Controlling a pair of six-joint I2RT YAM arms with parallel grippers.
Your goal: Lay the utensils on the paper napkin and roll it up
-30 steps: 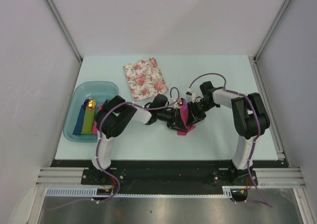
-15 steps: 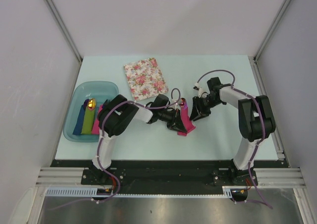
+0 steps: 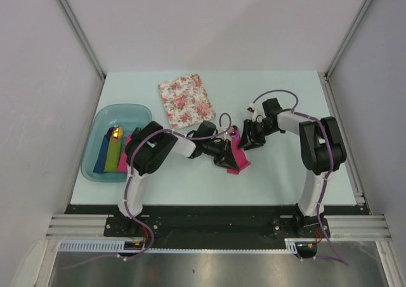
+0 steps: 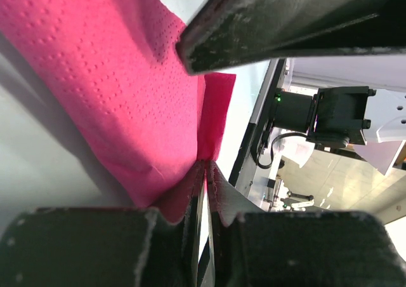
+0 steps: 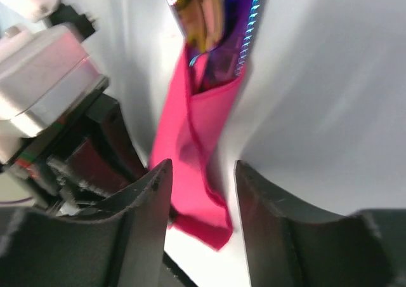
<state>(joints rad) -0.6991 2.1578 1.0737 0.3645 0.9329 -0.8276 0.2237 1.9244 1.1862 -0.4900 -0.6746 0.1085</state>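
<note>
My left gripper (image 3: pixel 226 156) is pressed together on a thin edge of the paper napkin (image 3: pixel 236 159), low in the middle of the top view. In my left wrist view, two dark fingers (image 4: pixel 82 242) meet at the bottom and the pink paper goes right in between them. The paper is soft, a bit crumpled, and has tiny dots pressed into it. My right gripper (image 3: pixel 248 140) sits just to the right of the napkin, a little higher in the picture, and its jaws are spread with nothing pinched. In my right wrist view the folded napkin starts in the gap between those fingers (image 5: pixel 143 217) and runs straight up and away from them. That is its long way. The utensils (image 5: pixel 238 39) poke out of the far end, shiny and purple-blue, and the spoon (image 5: pixel 196 11) has a round, gold-red bowl. I think my right gripper is nearer the spoon end, so it can help roll from there. Farther up the pale table (image 3: pixel 285 103) lies a flowery napkin (image 3: pixel 186 101).
</note>
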